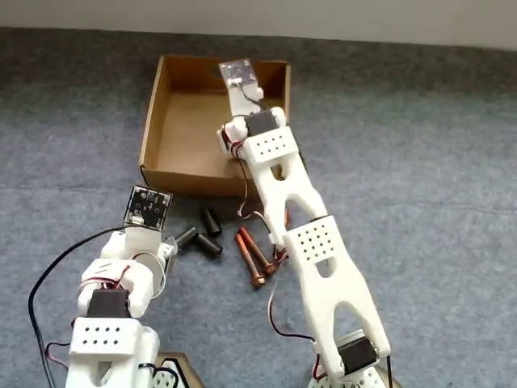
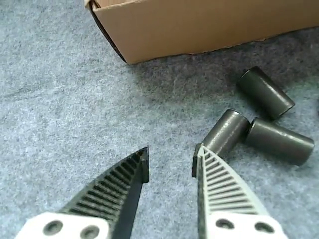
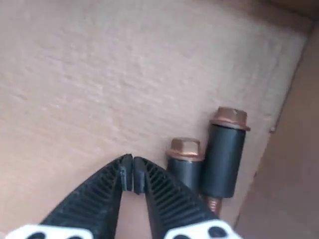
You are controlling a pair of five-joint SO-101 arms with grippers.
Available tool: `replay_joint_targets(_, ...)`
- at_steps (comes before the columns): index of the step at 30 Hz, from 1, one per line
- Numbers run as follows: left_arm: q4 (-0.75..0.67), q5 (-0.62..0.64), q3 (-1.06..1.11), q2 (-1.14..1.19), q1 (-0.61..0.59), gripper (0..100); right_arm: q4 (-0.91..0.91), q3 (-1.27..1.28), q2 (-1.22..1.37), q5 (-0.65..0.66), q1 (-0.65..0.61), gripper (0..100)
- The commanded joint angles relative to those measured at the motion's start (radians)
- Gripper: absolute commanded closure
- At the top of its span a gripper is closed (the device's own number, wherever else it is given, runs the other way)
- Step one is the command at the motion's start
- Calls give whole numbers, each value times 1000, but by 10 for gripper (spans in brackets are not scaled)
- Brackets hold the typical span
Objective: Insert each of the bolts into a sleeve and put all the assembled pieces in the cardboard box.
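Three black sleeves (image 1: 208, 234) lie loose on the grey carpet in front of the cardboard box (image 1: 153, 121). My left gripper (image 2: 171, 162) hovers open just short of them, one fingertip (image 2: 200, 158) next to the nearest sleeve (image 2: 227, 132). Beyond it lie two more sleeves (image 2: 265, 92), (image 2: 279, 142). Two copper bolts (image 1: 254, 255) rest side by side right of the sleeves. My right gripper (image 3: 128, 172) is shut and empty inside the box, beside two assembled pieces (image 3: 224, 149), (image 3: 183, 167) that lie against the box wall.
The right arm (image 1: 271, 149) stretches over the box's near wall and partly over the bolts. The box's near wall (image 2: 199, 25) stands close behind the sleeves. Open carpet lies left of the left gripper and right of the right arm.
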Motion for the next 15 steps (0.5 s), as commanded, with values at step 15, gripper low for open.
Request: replay_joint_targets(15, -18, -8, -7, -12, -5, 832, 219, -317, -222, 12, 51, 952)
